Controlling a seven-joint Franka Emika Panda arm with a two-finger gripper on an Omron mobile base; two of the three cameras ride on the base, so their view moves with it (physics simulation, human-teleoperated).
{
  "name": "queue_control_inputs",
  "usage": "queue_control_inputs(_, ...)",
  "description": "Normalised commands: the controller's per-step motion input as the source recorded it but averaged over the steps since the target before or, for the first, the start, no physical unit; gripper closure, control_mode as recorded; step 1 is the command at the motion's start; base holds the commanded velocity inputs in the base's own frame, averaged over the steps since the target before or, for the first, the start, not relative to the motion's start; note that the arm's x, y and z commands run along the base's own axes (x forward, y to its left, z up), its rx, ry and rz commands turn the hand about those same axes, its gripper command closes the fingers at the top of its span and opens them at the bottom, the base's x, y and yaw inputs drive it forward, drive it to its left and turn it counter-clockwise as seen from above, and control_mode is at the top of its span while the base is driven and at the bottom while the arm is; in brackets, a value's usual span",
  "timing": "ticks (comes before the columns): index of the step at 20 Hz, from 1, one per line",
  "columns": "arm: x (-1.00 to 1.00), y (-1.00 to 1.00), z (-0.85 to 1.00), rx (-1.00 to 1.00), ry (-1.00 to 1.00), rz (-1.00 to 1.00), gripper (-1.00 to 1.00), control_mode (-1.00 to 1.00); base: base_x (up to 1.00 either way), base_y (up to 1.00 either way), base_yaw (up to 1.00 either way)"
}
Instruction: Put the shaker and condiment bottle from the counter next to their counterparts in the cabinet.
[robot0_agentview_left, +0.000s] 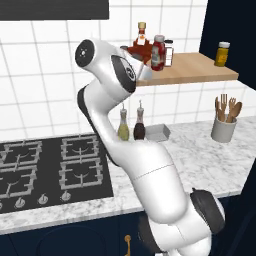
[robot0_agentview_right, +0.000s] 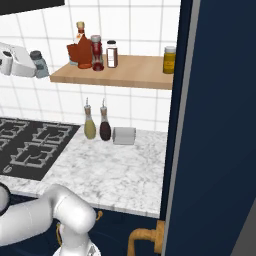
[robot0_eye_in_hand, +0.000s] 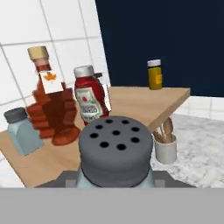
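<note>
My gripper (robot0_agentview_right: 34, 66) is shut on the shaker (robot0_agentview_right: 39, 64), holding it in the air just off the left end of the cabinet (robot0_agentview_right: 135, 72). In the hand view the shaker's grey perforated cap (robot0_eye_in_hand: 116, 146) sits close in front, level with the shelf. On the shelf stand the counterparts, a pale blue-grey shaker (robot0_eye_in_hand: 19, 130) and a dark red leaf-shaped bottle (robot0_eye_in_hand: 50, 98). The red condiment bottle (robot0_eye_in_hand: 89, 99) stands right beside them. In the left base view my arm covers the hand, with the condiment bottle (robot0_agentview_left: 158, 52) above it.
A yellow jar (robot0_agentview_right: 170, 60) stands at the shelf's right end and a brown-filled jar (robot0_agentview_right: 112, 54) behind the red bottle. Two oil cruets (robot0_agentview_left: 131, 126), a grey box (robot0_agentview_left: 157, 132) and a utensil pot (robot0_agentview_left: 223, 122) stand on the counter (robot0_agentview_left: 210, 160). The stove (robot0_agentview_left: 50, 165) lies left, a tall dark blue unit (robot0_agentview_right: 220, 125) right.
</note>
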Motion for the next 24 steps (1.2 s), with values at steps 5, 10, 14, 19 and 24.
queue_control_inputs(5, 0.00, -0.26, 0.00, 0.00, -0.10, 0.34, 1.00, -1.00, 0.00, 0.00, 0.00)
queue_control_inputs(10, 0.18, 0.23, -0.02, 0.00, 0.00, 0.07, 1.00, -1.00, 0.00, 0.00, 0.00)
queue_control_inputs(14, 0.12, 0.32, 0.06, -0.09, 0.00, 0.08, 1.00, -1.00, 0.00, 0.00, 0.00)
queue_control_inputs(19, 0.22, 0.28, 0.24, -0.10, 0.09, 0.03, 1.00, -1.00, 0.00, 0.00, 0.00)
queue_control_inputs(24, 0.27, 0.17, 0.00, -0.21, 0.18, 0.00, 1.00, -1.00, 0.00, 0.00, 0.00)
